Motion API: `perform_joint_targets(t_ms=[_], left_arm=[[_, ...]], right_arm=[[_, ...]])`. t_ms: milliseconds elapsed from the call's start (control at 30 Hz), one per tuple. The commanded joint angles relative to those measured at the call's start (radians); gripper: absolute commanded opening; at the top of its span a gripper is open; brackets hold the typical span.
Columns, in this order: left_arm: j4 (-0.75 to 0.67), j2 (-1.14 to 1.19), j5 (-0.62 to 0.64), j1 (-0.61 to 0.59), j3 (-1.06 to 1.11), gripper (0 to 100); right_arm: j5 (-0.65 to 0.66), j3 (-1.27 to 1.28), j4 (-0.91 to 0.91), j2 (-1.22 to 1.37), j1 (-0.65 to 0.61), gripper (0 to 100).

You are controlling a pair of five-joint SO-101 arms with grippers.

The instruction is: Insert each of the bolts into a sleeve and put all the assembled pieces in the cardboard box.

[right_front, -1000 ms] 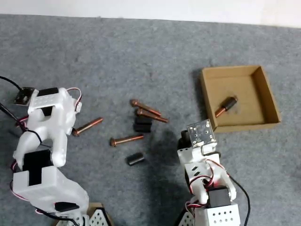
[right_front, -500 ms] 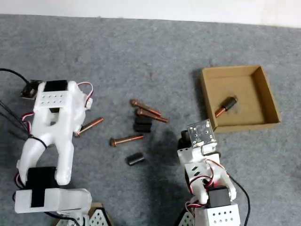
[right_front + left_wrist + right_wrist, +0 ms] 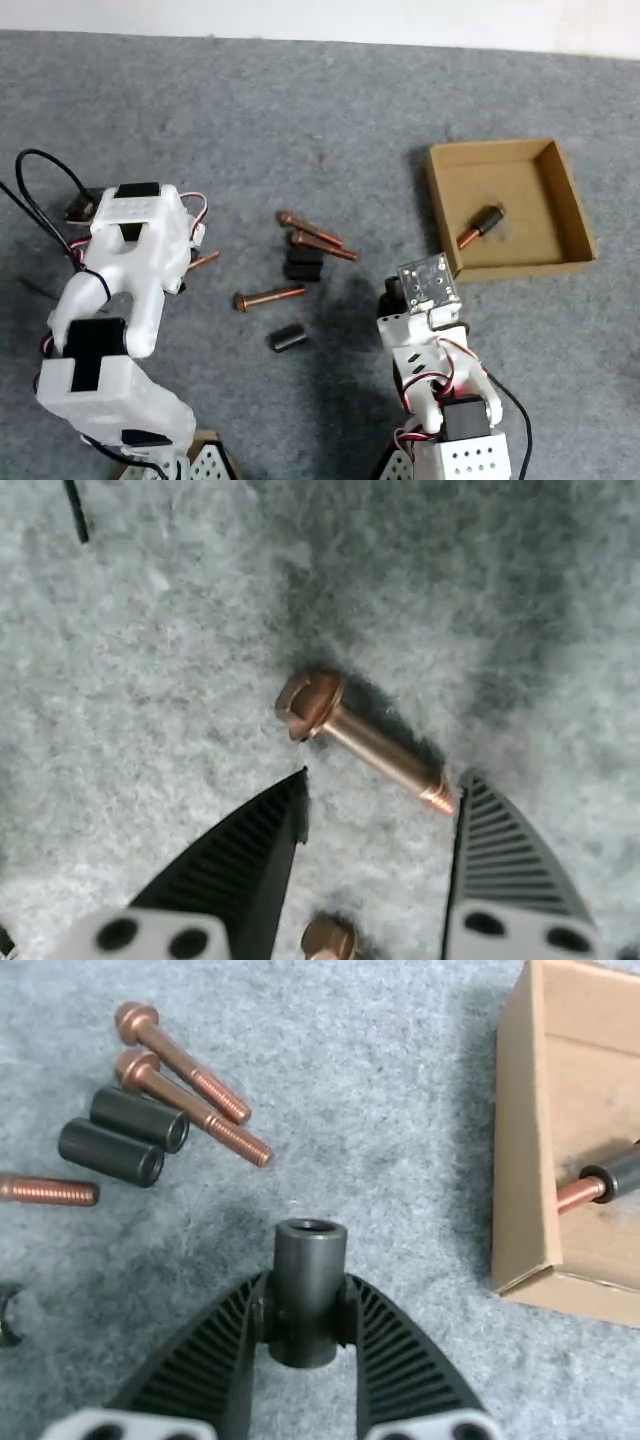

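left gripper (image 3: pixel 385 780) spread wide | bolt (image 3: pixel 365 742) on counter (image 3: pixel 150 630) just ahead of its tips | right gripper (image 3: pixel 305 1290) clamps sleeve (image 3: pixel 310 1250) | box (image 3: pixel 520 1160) well off to its side

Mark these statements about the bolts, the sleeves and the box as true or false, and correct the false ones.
1. The right end effector grips a black sleeve. True.
2. The cardboard box holds nothing. False: one assembled piece, a bolt in a sleeve, lies in it.
3. The left end effector is open above a bolt that lies on the table. True.
4. Every other sleeve is already in the box. False: a lone sleeve and the paired sleeves lie on the table.
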Motion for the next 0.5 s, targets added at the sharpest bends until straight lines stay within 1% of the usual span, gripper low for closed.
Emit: perform_joint_targets(t_ms=[0, 100, 200, 300, 467], left_arm=[[-0.014, 0.018, 0.006, 0.024, 0.004, 22], [-0.044, 0.021, 0.006, 0.016, 0.013, 22], [-0.052, 0.021, 0.012, -0.012, 0.012, 22], [-0.054, 0.021, 0.060, -0.048, 0.005, 22], [-0.149, 0.022, 0.061, -0.073, 0.048, 22]], right_arm=[[0.015, 0.007, -0.033, -0.015, 0.007, 0.5], [0.061, 0.012, -0.033, -0.015, 0.007, 0.5], [0.069, 0.028, -0.056, -0.015, 0.007, 0.5], [0.069, 0.038, -0.070, -0.015, 0.007, 0.5], [0.069, 0.038, -0.070, -0.015, 0.007, 0.5]])
